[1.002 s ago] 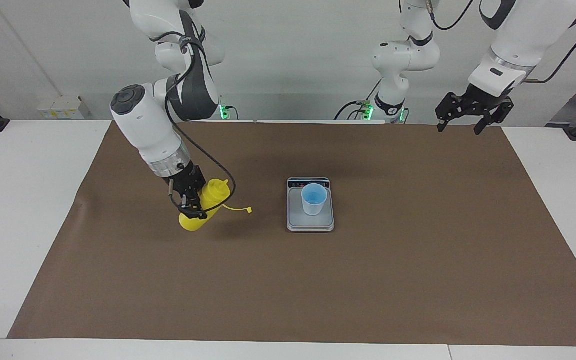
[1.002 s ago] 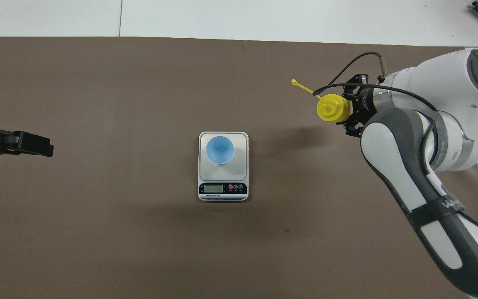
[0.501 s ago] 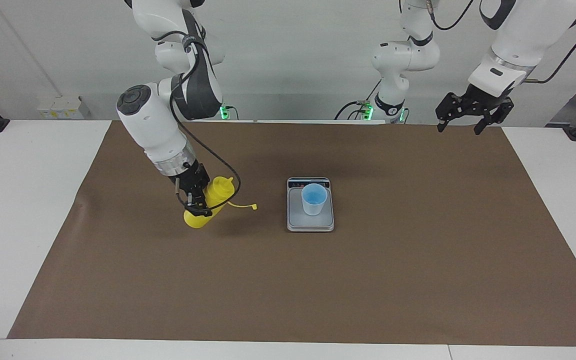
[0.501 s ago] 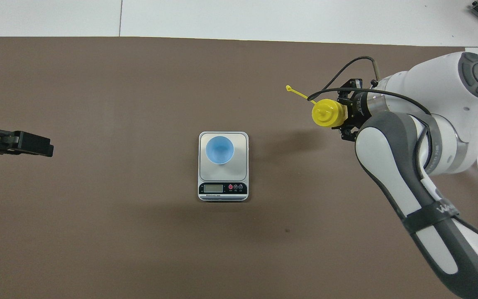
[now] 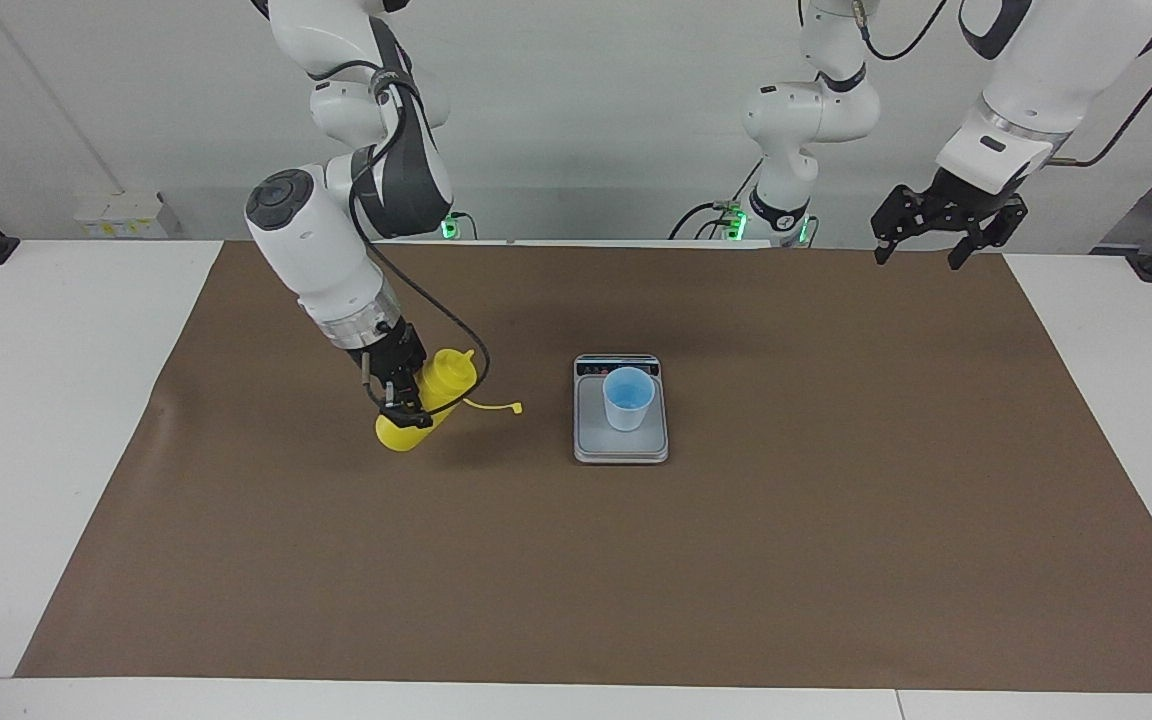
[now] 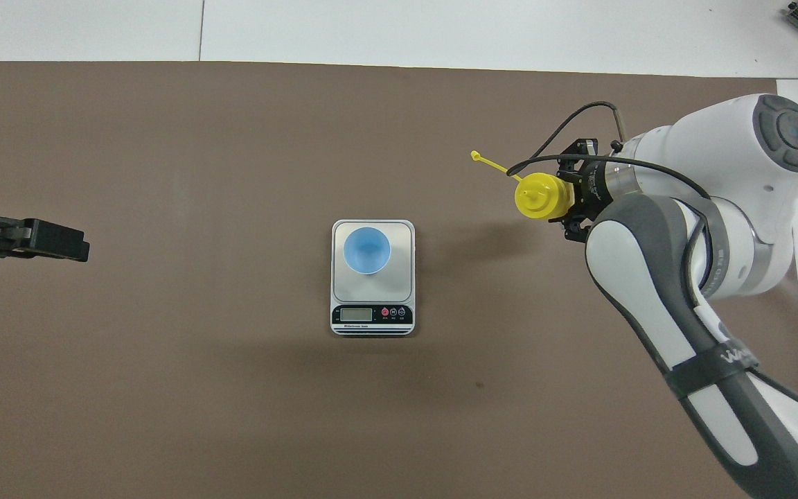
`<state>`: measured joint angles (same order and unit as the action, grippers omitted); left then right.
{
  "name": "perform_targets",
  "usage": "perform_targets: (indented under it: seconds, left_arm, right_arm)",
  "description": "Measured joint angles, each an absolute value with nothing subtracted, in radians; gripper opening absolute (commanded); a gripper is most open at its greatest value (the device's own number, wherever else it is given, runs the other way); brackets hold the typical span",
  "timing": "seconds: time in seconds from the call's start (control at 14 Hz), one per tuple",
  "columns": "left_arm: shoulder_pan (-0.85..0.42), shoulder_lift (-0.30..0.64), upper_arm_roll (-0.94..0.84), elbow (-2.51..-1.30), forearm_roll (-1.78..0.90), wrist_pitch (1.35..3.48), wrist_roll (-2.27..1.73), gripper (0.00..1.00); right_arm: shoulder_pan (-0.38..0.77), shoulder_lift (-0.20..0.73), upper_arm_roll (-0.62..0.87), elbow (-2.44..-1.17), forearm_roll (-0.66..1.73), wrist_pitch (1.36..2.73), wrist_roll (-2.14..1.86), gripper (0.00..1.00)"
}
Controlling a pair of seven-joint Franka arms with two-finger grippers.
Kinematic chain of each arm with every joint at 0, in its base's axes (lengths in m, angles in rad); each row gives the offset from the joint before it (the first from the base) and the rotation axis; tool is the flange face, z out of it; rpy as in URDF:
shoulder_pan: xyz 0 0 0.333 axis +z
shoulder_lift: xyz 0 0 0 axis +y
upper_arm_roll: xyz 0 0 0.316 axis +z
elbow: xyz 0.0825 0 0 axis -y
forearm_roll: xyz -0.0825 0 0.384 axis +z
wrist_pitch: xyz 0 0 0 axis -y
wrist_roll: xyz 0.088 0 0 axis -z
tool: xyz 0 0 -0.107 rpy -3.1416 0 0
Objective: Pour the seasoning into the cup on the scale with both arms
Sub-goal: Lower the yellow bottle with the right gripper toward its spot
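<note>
The yellow seasoning bottle (image 5: 431, 400) (image 6: 542, 196) hangs tilted above the brown mat toward the right arm's end of the table, its tethered cap (image 5: 513, 407) dangling to the side. My right gripper (image 5: 404, 408) (image 6: 574, 199) is shut on the bottle's body. The light blue cup (image 5: 628, 397) (image 6: 367, 250) stands upright on the silver scale (image 5: 620, 448) (image 6: 404, 277) at the middle of the mat. My left gripper (image 5: 921, 252) (image 6: 59, 242) hangs open and holds nothing, up in the air over the mat's edge at the left arm's end, where that arm waits.
A brown mat (image 5: 636, 560) covers most of the white table (image 5: 26, 400). The scale's display strip (image 6: 372, 314) faces the robots. Small white boxes (image 5: 121, 215) sit off the table by the wall.
The right gripper has carried the tilted bottle a little toward the scale. The left arm, cup and scale have not moved.
</note>
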<state>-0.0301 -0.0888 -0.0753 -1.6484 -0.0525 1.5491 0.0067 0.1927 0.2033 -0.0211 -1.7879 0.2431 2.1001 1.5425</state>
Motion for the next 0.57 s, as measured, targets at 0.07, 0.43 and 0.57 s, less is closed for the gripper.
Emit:
perform_targets:
  seconds: [0.07, 0.43, 0.57]
  left_arm:
    - [-0.03, -0.089, -0.075, -1.648, -0.052, 1.549, 0.007, 1.0]
    - [-0.03, -0.089, -0.075, -1.648, -0.052, 1.549, 0.007, 1.0]
    - [-0.03, -0.089, -0.075, -1.648, -0.052, 1.549, 0.007, 1.0]
  right_arm:
    - [0.193, 0.203, -0.021, -1.79, 0.243, 2.1, 1.542, 0.0]
    - [0.193, 0.203, -0.021, -1.793, 0.245, 2.1, 1.542, 0.0]
    - [0.188, 0.202, -0.022, -1.794, 0.298, 2.096, 1.543, 0.0]
